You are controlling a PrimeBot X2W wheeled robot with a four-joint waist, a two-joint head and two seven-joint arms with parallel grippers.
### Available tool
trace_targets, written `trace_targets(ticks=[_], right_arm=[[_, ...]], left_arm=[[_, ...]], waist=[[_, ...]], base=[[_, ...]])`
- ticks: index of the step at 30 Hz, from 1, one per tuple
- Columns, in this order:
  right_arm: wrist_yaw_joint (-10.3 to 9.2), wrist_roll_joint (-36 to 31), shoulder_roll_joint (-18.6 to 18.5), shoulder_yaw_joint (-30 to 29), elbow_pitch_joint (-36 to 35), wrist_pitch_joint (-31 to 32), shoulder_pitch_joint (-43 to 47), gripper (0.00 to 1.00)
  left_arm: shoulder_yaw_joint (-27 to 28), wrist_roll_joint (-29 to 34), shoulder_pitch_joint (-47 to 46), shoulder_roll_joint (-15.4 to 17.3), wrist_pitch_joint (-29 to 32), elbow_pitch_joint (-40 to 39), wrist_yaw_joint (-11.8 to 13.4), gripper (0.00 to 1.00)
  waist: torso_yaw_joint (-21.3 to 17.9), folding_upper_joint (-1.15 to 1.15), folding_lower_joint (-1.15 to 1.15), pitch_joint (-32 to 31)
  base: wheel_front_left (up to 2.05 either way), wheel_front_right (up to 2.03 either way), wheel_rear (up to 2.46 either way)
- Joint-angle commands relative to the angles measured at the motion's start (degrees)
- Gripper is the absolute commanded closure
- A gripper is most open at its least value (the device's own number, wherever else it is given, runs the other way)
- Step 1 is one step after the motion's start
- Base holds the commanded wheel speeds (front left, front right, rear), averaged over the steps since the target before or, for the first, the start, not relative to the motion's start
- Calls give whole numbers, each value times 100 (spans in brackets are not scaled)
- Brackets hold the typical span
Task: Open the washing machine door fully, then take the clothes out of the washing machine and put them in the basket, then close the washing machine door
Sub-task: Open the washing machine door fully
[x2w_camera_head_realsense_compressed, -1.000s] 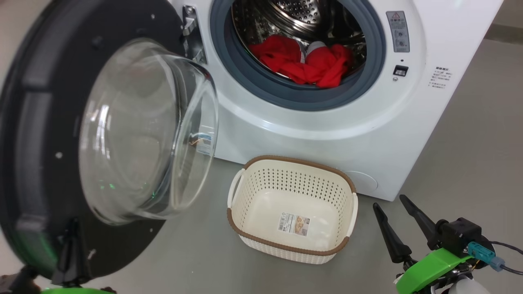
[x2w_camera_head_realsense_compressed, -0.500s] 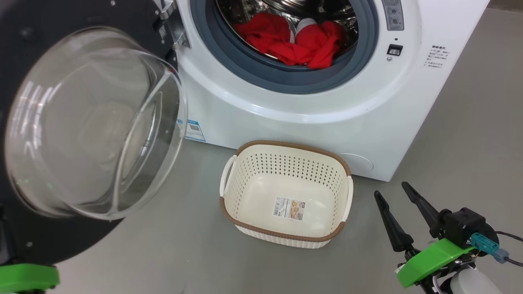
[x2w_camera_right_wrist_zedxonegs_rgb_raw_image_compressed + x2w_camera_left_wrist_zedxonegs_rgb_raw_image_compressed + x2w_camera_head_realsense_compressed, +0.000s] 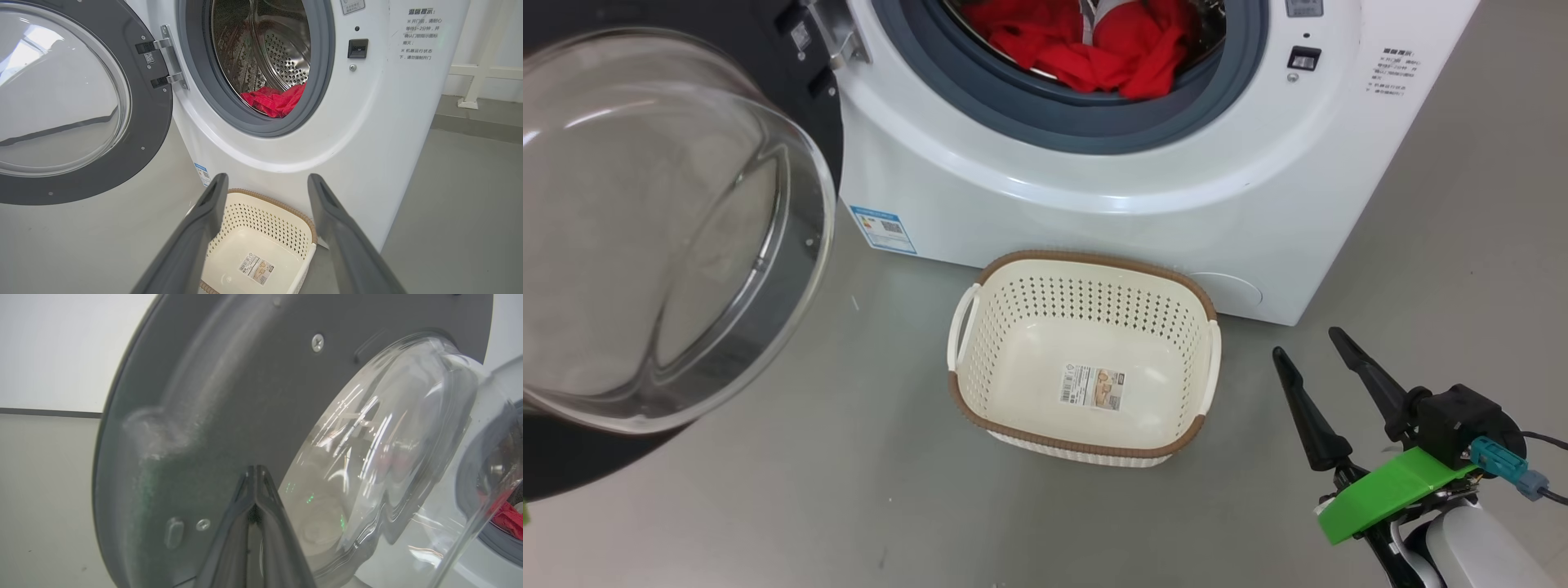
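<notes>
The washing machine door stands swung out to the left, its glass bowl facing me. The white washing machine is open, with red clothes heaped at the drum's front lip. The cream basket sits on the floor right below the opening, holding only its sticker. My left gripper is shut, its tips pressed against the door's dark inner face beside the glass. My right gripper hovers open, low and to the right of the basket. The right wrist view has the clothes beyond the open right gripper.
Grey floor surrounds the basket and machine. A door latch slot and printed labels sit on the machine's right front. The door hinge is at the opening's left. A white rail base stands at the far right.
The door has swung further open to the left. The head camera has tilted, sliding the machine and basket up the picture. The right gripper stays open beside the basket.
</notes>
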Motion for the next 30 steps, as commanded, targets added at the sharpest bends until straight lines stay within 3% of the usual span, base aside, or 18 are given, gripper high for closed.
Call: trace_targets(ticks=[1, 16, 30], right_arm=[[35, -59, -66, 112, -174, -54, -127, 0], [35, -41, -48, 151, -130, -54, -211, 0], [35, 47, 49, 85, -45, -54, -43, 0]], left_arm=[[275, 78, -260, 420, -29, -27, -26, 100], [603, 380, -726, 752, -29, 776, -110, 100], [-48, 13, -4, 332, -29, 213, -117, 100]], waist=[[-27, 0, 0, 62], [-103, 0, 0, 24], [-34, 0, 0, -336]], base=[[0, 0, 0], [0, 0, 0], [0, 0, 0]])
